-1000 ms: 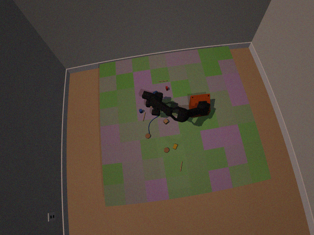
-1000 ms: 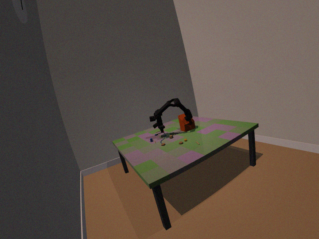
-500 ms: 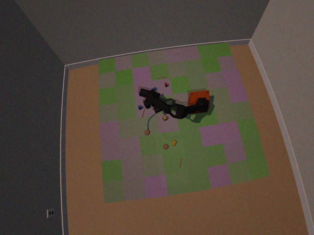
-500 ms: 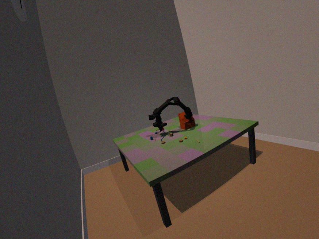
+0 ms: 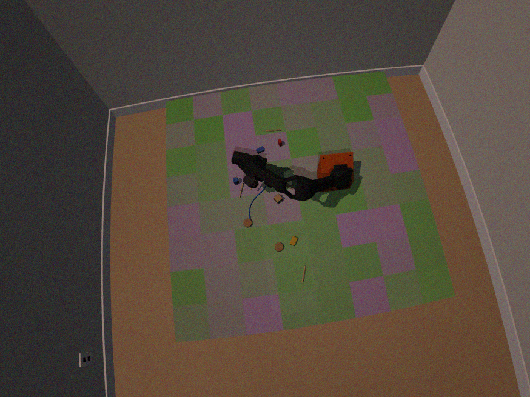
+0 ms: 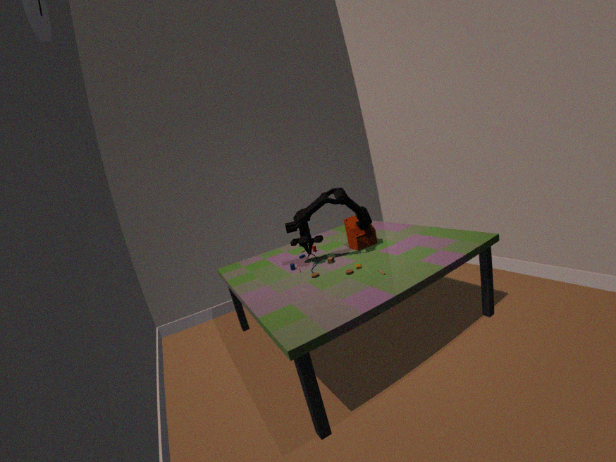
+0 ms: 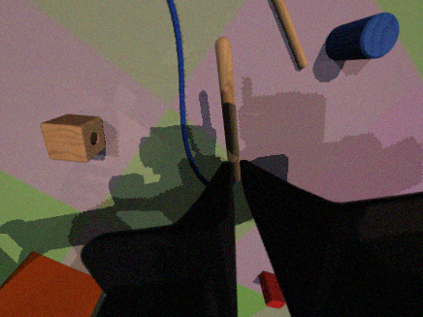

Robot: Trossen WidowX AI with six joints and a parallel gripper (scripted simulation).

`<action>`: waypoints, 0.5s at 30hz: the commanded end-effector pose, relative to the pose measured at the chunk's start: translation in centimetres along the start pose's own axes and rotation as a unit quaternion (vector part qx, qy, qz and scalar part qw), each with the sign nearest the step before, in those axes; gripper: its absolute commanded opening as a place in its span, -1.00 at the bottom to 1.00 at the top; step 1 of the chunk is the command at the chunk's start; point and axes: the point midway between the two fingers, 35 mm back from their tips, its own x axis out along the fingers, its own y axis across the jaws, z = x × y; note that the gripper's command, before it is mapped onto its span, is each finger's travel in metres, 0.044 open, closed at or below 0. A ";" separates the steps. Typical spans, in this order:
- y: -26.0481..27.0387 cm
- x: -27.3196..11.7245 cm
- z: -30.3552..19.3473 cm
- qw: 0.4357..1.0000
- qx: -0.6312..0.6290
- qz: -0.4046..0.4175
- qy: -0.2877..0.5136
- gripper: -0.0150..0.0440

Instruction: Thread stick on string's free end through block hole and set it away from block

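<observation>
My gripper is shut on the stick and holds it above the table, its free end pointing up and away from the fingertips in the wrist view. The blue string runs from near the fingertips to the round wooden button. The wooden block stands on the table, left of the stick in the wrist view and apart from it. The block's hole shows on its right face there. The arm hides the stick in the top view.
A loose stick and a blue cylinder lie near the gripper. A blue piece, a red piece and another stick lie farther back. A second button, yellow piece and stick lie toward the front.
</observation>
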 end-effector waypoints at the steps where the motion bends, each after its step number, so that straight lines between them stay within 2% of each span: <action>1: -0.3 0.1 0.4 0.998 -0.070 0.001 -0.002 -0.49; 15: -0.8 0.2 1.7 0.947 -0.321 0.000 -0.004 -0.49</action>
